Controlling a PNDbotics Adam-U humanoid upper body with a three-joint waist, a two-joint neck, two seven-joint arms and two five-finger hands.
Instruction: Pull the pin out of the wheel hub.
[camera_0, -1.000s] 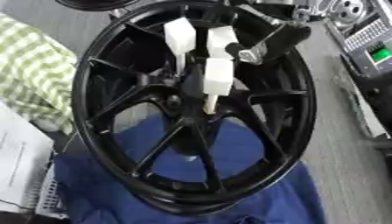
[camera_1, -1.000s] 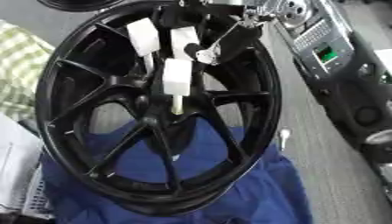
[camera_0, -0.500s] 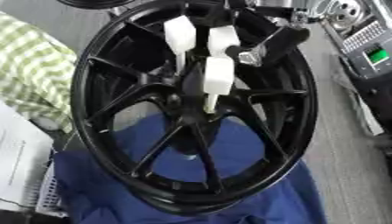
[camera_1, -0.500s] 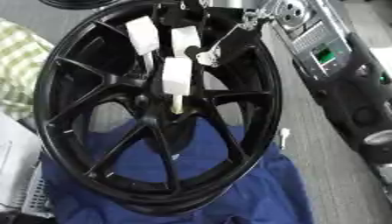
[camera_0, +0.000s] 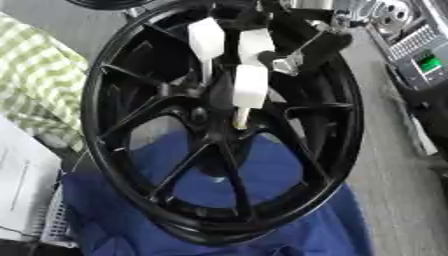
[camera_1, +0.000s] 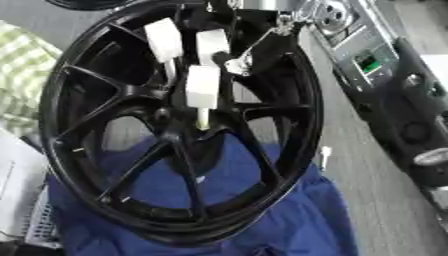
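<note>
A black spoked wheel (camera_0: 131, 150) lies tilted on a blue cloth (camera_0: 289, 220). My right hand (camera_0: 289, 47) reaches in from the top, over the hub (camera_0: 214, 107). It is black and silver. A short pale pin (camera_0: 240, 118) sticks out below the lowest white block and points down at the hub centre. The fingers are not closed around it. Two more white blocks (camera_1: 164, 39) sit higher up over the spokes. Whether the pin's end is still inside the hub hole is hidden. My left hand shows in neither view.
A green checked cloth (camera_0: 35, 85) lies to the wheel's left and white paper (camera_0: 22, 185) at the lower left. A grey device with a green button (camera_1: 367, 62) and other dark equipment (camera_1: 420, 130) stand along the right.
</note>
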